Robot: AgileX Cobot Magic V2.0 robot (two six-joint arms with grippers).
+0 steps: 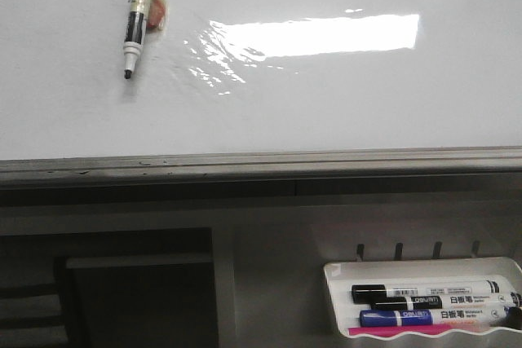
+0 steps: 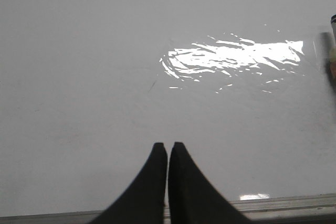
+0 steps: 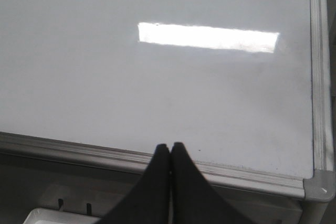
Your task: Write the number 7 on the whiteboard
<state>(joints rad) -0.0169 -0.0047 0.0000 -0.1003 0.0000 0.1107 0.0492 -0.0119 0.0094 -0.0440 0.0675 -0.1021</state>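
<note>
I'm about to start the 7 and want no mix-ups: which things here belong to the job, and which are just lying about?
For the job:
- glossy white whiteboard, nothing written yet
- black-and-white taped marker lying on the board

Lying about:
- small white plastic tray
- black marker in it
- blue marker in it

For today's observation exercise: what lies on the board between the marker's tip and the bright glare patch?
In the front view, only bare whiteboard lies between the marker and the glare patch; no 7 is drawn yet.
</note>
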